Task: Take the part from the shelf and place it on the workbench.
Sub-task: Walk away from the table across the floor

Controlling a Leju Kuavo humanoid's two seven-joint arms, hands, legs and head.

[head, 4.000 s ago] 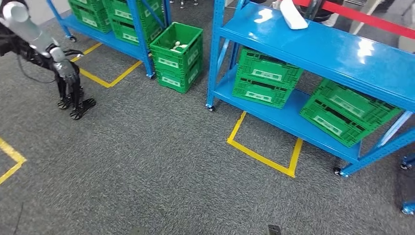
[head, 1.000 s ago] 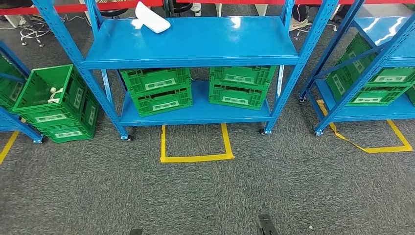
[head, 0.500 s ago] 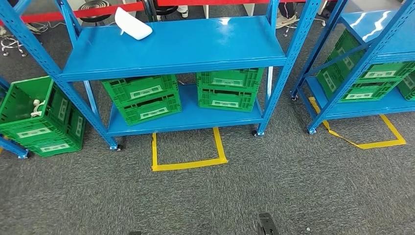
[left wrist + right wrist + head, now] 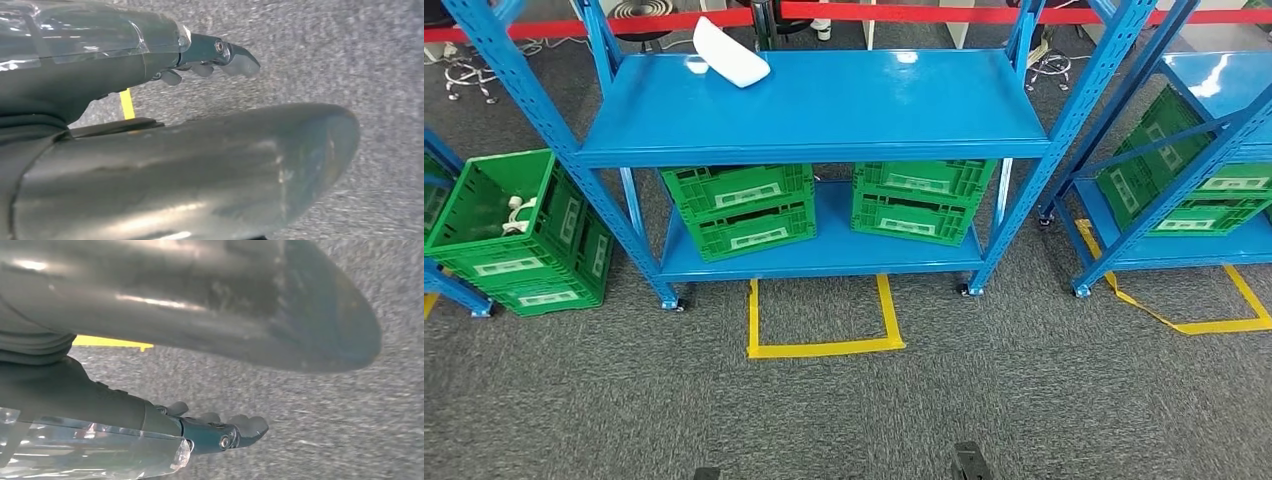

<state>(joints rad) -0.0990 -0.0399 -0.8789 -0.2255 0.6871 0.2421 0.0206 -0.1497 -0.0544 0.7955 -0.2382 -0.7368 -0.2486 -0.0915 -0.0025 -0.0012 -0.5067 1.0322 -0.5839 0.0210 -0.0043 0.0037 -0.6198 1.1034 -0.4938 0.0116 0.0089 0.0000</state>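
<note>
**Part on the blue shelf**

Part (image 4: 731, 53), white, is seen lying on the blue shelf's (image 4: 824, 100) top board, at its rear-left corner. Green crates (image 4: 739, 210) are stored beneath, above grey carpet (image 4: 824, 420). Left hand (image 4: 210, 57) and right hand (image 4: 215, 432) are held released, grasping nothing.

No readable text anywhere. White label strips are sitting on the fronts of the green crates (image 4: 742, 210) on the lower shelf, on the crates (image 4: 922, 200) beside them, on the open crate (image 4: 516, 240) at far left and on the crates (image 4: 1184, 195) in the right-hand rack, but the print on them is showing too small to make out. No brands, numbers or signs are showing legibly in either wrist view.
</note>
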